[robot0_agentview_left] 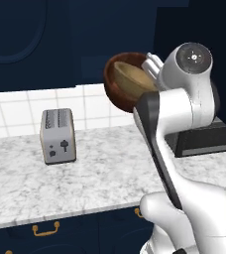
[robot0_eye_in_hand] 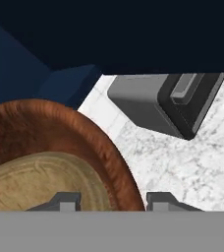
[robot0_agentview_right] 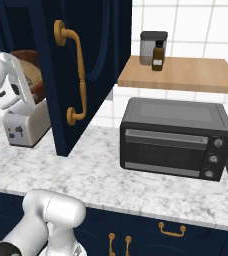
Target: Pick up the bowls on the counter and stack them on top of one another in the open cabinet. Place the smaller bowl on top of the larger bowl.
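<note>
Claw [robot0_eye_in_hand: 111, 199] clamped across the rim of the larger bowl [robot0_agentview_left: 122, 82]: in the hand view one dark fingertip [robot0_eye_in_hand: 65, 201] sits inside the rim, the other outside it. Bowl is deep, rounded, dark reddish-brown wood with a grained surface. Nested in it lies the smaller bowl [robot0_agentview_left: 132, 77], light tan, shallow, yellowish-brown inside. Both are raised well above the counter [robot0_agentview_left: 100, 173] and tipped on edge, their openings turned sideways, in front of the dark navy wall cabinets. White arm rises from the lower right of the left base view.

Counter is white-and-grey marbled stone over navy drawers with brass handles [robot0_agentview_left: 45, 228]. A silver two-slot toaster [robot0_agentview_left: 58, 135] stands on it near the white tiled wall. In the right base view, a navy cabinet door [robot0_agentview_right: 83, 70] with a curved brass handle stands swung out. Further right, a black toaster oven [robot0_agentview_right: 176, 138] sits beneath a light wooden shelf [robot0_agentview_right: 181, 75] bearing a grey canister [robot0_agentview_right: 148, 45] and a small brown bottle [robot0_agentview_right: 158, 57].
</note>
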Tool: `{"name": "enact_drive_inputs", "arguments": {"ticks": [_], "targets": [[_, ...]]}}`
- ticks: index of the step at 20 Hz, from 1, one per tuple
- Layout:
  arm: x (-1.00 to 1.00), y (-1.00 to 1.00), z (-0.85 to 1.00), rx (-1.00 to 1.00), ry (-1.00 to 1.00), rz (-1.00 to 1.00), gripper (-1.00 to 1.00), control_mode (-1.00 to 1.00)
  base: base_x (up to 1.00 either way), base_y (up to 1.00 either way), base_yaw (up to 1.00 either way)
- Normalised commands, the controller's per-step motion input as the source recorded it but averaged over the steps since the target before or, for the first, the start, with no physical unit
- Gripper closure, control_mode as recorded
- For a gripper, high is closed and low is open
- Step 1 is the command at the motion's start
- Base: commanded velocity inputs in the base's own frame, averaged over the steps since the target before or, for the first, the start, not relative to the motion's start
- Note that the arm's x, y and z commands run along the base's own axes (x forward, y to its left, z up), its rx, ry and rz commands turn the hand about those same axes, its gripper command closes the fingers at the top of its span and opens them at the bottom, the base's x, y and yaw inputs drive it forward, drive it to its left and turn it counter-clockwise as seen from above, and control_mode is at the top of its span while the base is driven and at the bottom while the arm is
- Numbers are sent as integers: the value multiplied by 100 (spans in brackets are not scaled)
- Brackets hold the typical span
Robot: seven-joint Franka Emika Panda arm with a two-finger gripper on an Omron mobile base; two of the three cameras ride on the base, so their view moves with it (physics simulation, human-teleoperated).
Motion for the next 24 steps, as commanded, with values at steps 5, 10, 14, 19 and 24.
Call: {"name": "enact_drive_inputs", "arguments": {"ticks": [5,10,14,19,24], "targets": [[23,0,91,8,-11,-3,100,-100,0,0,0],[50,0,42,0,3,-14,100,-100,0,0,0],[57,-6,3,-1,13,-14,100,-100,0,0,0],[68,0,-22,-6,3,-5,100,-100,0,0,0],[72,-4,-3,-6,3,-2,100,-100,0,0,0]]}}
